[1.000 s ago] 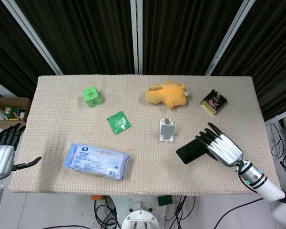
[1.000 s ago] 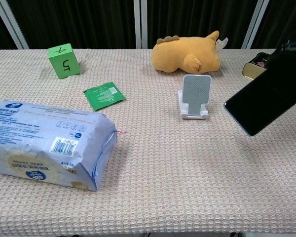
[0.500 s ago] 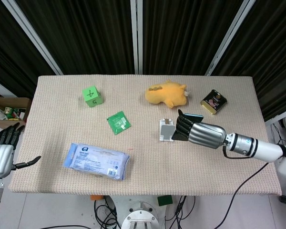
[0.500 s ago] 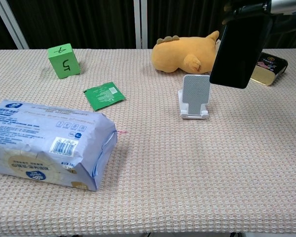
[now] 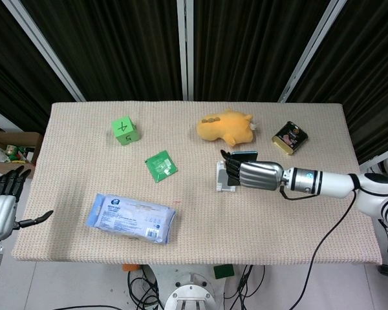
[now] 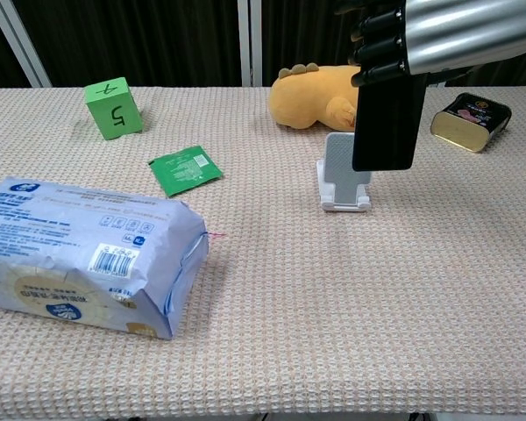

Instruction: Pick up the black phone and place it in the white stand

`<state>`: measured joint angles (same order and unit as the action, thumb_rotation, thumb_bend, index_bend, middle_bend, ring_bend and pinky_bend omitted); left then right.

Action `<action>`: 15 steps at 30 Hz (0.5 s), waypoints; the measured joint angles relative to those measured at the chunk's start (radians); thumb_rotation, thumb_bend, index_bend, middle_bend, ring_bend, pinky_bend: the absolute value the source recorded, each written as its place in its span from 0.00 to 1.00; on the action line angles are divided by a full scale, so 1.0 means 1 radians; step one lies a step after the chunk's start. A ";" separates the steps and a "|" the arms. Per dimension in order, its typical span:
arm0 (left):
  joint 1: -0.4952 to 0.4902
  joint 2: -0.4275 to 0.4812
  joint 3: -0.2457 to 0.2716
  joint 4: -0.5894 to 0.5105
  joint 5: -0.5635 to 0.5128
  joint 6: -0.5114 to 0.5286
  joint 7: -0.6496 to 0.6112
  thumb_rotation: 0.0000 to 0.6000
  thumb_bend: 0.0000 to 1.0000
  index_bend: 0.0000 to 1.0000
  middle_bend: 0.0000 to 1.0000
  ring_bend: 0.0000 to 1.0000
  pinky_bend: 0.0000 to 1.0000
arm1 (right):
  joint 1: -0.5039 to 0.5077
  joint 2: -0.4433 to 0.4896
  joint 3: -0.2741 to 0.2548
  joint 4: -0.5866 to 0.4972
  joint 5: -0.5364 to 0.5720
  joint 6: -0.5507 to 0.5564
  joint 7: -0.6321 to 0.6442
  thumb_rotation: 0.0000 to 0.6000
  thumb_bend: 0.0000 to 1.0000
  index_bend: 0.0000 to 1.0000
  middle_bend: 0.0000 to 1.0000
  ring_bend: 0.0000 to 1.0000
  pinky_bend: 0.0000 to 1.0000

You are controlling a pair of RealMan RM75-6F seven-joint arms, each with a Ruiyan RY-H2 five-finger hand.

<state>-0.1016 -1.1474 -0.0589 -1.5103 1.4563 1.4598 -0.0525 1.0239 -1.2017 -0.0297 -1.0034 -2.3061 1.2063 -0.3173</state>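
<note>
the right hand (image 6: 438, 37), a silver metal shell with dark jointed fingers (image 6: 381, 48), grasps the flat, glossy black phone (image 6: 385, 123) by its upper end. the phone hangs upright, slightly tilted, just above and in front of the small white plastic stand (image 6: 344, 174), overlapping the stand's right edge in the chest view; its lower end is not seated in the stand's lip. in the head view the right hand (image 5: 251, 173) covers only the stand's right part, and only the phone's top edge (image 5: 244, 154) shows.

the left hand (image 5: 2, 208) sits off the table's left edge, holding nothing, fingers spread apart.

the table wears a beige waffle-weave cloth (image 6: 333, 298). on it lie a soft blue-and-white plastic pack of wipes (image 6: 83, 254), a flat green foil sachet (image 6: 186, 169), a green foam cube marked in black (image 6: 113, 107), a plump orange plush toy (image 6: 333, 97) behind the stand, and a rectangular gold tin with a dark lid (image 6: 470, 119) to the right.
</note>
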 measured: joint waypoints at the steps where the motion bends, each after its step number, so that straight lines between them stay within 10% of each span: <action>1: 0.000 -0.001 0.000 0.002 0.000 -0.001 -0.002 0.51 0.05 0.07 0.01 0.00 0.09 | 0.001 -0.010 -0.002 0.001 0.007 -0.004 -0.004 1.00 0.68 0.75 0.60 0.59 0.15; 15: 0.006 -0.006 0.003 0.028 0.000 0.001 -0.030 0.50 0.05 0.07 0.01 0.00 0.09 | 0.011 -0.071 -0.021 -0.028 0.098 -0.107 -0.073 1.00 0.68 0.75 0.59 0.59 0.19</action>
<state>-0.0960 -1.1535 -0.0556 -1.4824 1.4561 1.4607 -0.0824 1.0345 -1.2730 -0.0508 -1.0319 -2.2086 1.0998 -0.3901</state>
